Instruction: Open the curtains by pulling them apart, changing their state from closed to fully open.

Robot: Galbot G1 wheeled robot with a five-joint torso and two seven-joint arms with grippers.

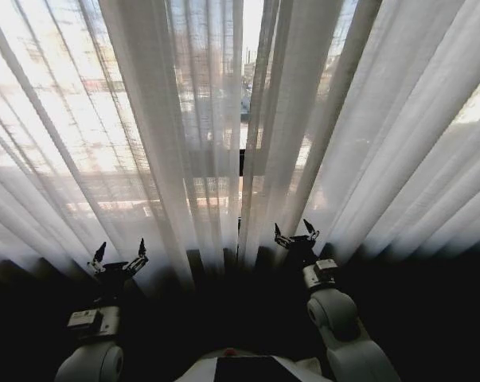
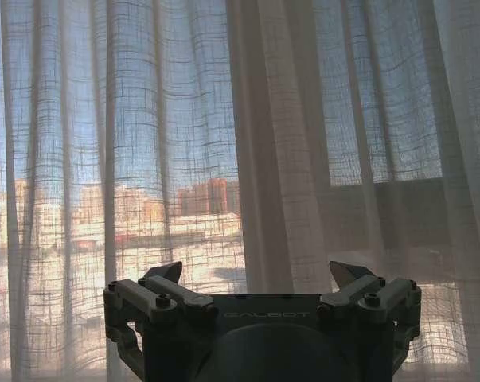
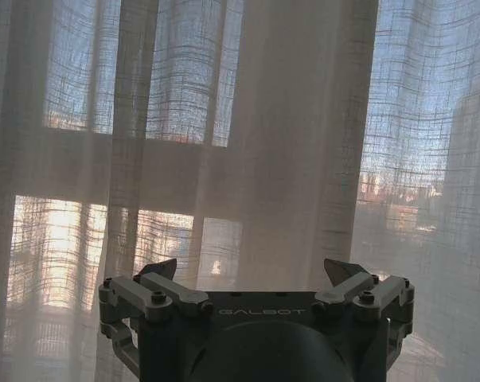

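The curtains (image 1: 144, 143) hang as sheer white pleated panels across the whole window, with a narrow gap at the middle where the two panels (image 1: 319, 135) meet. My left gripper (image 1: 119, 257) is open near the hem of the left panel, nothing between its fingers. My right gripper (image 1: 296, 233) is open just right of the middle gap, close to the right panel's inner edge. In the left wrist view the open gripper (image 2: 259, 274) faces the curtain fabric (image 2: 263, 143). The right wrist view shows the open gripper (image 3: 251, 270) before a thick fold (image 3: 303, 135).
A dark window frame bar (image 1: 242, 161) shows through the middle gap. Buildings outside glow through the fabric. The floor below the hem is dark.
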